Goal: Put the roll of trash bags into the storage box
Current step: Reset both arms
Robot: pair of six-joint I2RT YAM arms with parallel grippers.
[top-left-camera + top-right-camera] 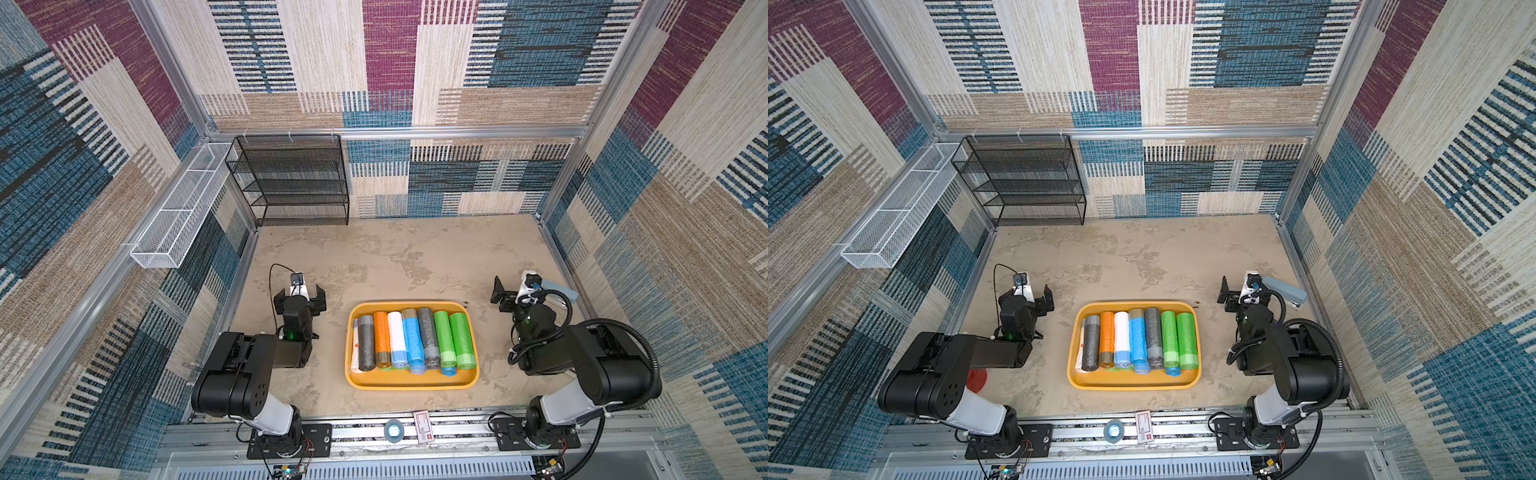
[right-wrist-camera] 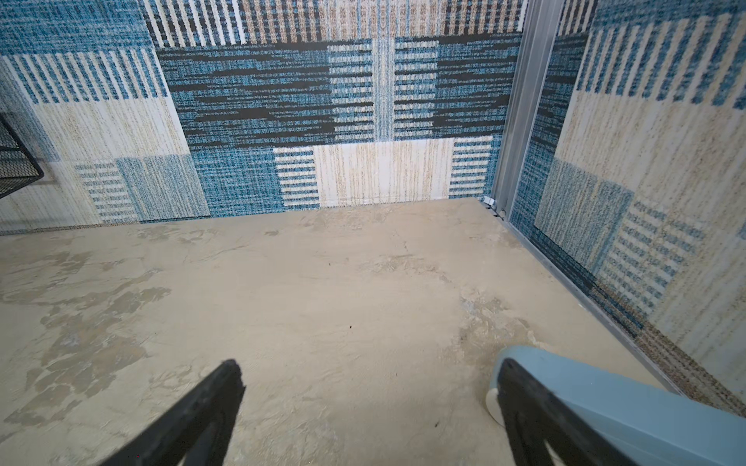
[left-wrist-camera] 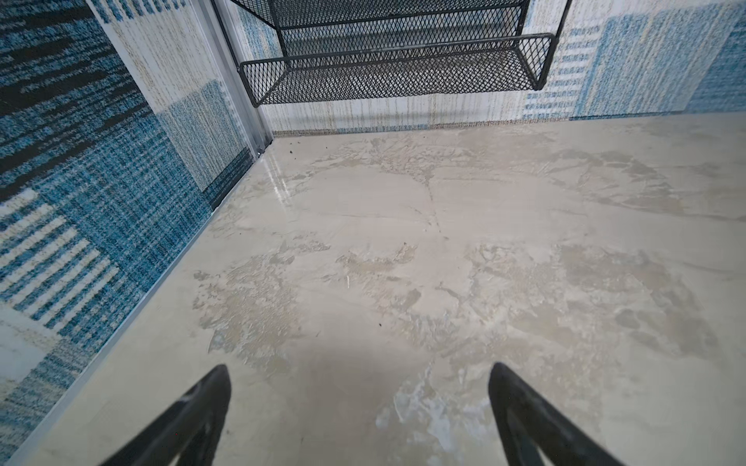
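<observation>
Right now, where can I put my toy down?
The beige tabletop is bare between the black mesh shelf rack and the shallow yellow-orange plastic tray, and between tray and metal front rail. The tray is crowded with coloured rolls.

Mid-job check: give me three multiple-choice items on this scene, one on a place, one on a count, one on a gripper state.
1. Where does the storage box sit?
A. On the table, between the left gripper and the right gripper
B. On the black mesh rack
C. In the white wire basket

2. How many green rolls lie in it?
A. One
B. Two
C. Four

3. How are the grippers?
A. Left shut on a roll
B. Right shut on the box rim
C. Both open, holding nothing

Answers:
1 A: both top views show it on the table with an arm on each side.
2 B: two green rolls lie side by side at the end nearer the right arm.
3 C: each wrist view shows the fingers spread with only table between them.
</observation>
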